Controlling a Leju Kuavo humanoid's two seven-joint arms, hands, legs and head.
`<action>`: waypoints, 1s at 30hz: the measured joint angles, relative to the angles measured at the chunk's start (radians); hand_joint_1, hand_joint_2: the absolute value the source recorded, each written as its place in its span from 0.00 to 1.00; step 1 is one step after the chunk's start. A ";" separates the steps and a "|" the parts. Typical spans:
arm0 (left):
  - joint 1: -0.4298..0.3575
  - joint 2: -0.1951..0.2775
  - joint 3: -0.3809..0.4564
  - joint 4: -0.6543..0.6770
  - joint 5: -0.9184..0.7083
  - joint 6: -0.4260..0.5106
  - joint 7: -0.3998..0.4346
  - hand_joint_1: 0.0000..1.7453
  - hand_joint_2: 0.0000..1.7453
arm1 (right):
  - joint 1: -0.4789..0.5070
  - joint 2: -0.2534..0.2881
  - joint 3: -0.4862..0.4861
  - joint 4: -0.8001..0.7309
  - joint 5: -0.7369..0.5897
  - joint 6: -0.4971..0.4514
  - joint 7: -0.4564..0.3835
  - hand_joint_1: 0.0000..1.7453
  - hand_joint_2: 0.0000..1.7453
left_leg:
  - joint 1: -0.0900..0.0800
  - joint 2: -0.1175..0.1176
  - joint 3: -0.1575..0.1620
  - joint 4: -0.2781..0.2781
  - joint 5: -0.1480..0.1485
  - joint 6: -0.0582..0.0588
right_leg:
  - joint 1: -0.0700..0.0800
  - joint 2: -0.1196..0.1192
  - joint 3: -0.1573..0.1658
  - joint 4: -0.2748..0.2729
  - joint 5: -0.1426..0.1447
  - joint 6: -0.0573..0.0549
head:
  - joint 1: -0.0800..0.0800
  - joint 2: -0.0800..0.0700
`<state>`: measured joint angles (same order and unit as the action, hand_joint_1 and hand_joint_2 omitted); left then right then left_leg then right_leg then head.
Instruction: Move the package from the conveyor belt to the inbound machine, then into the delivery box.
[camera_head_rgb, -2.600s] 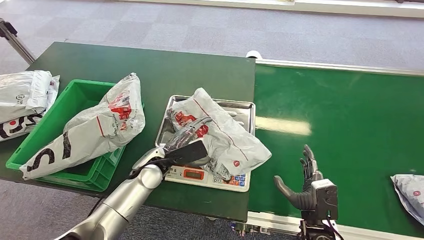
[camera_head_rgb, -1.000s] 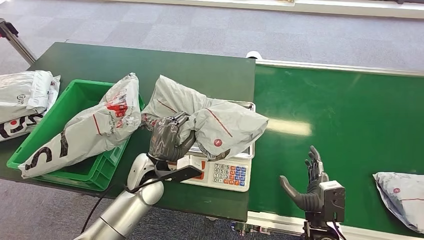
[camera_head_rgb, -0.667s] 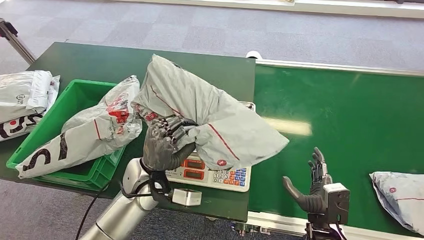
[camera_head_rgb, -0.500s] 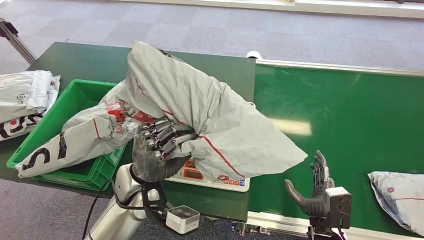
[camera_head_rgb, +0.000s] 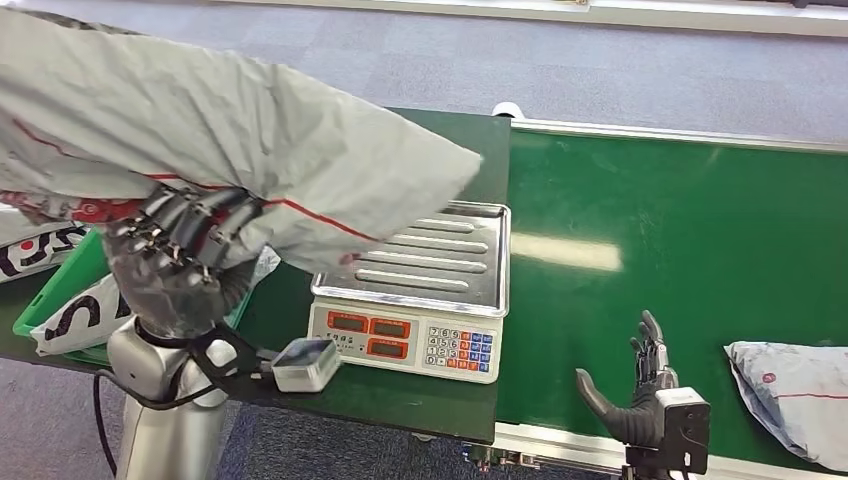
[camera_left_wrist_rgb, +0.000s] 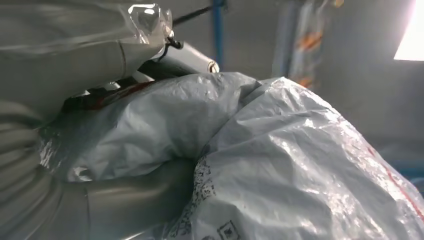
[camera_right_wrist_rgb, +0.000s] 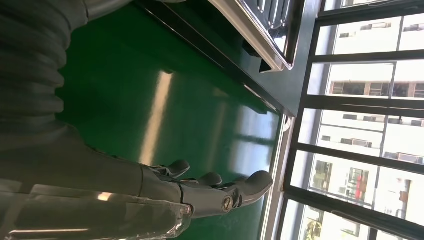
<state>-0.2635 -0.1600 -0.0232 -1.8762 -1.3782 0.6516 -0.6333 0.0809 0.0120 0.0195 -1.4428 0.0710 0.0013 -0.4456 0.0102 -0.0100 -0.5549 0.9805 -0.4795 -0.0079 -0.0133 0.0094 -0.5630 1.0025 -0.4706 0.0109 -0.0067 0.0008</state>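
Our left hand (camera_head_rgb: 180, 262) grips the bag (camera_head_rgb: 230, 150) raised beside the scale (camera_head_rgb: 415, 300); loose plastic could slip before the bin (camera_head_rgb: 55, 285). Our right hand (camera_head_rgb: 640, 395) is open.

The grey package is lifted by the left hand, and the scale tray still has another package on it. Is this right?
Not quite. The head view shows the scale tray bare. The grey package is indeed lifted by the left hand.
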 joint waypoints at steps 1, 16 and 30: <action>0.000 -0.001 0.047 0.009 -0.021 0.000 0.055 1.00 1.00 | 0.001 0.002 0.000 -0.003 0.004 -0.002 0.000 0.00 1.00 | 0.000 0.000 0.000 0.000 0.000 0.000 | 0.000 0.000 0.000 0.000 0.000 0.000 | 0.000 0.000; -0.033 0.275 0.319 0.454 0.010 -0.012 0.624 1.00 1.00 | 0.004 0.023 -0.006 -0.023 0.029 -0.004 0.015 0.00 1.00 | 0.000 0.004 0.000 0.000 0.000 -0.001 | 0.000 0.003 -0.001 0.001 0.000 0.000 | 0.000 0.000; -0.157 0.445 0.431 0.823 0.142 -0.024 0.600 0.91 1.00 | 0.004 0.024 -0.006 -0.022 0.035 -0.002 0.022 0.00 1.00 | 0.001 0.004 0.000 0.000 0.000 -0.001 | 0.001 0.003 -0.001 0.001 0.000 0.000 | 0.000 0.000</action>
<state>-0.4201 0.2849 0.4082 -1.0531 -1.2358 0.6272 -0.0336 0.0849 0.0362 0.0137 -1.4652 0.1061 -0.0003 -0.4235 0.0115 -0.0062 -0.5550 0.9802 -0.4791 -0.0089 -0.0120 0.0125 -0.5639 1.0032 -0.4707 0.0105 -0.0063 0.0008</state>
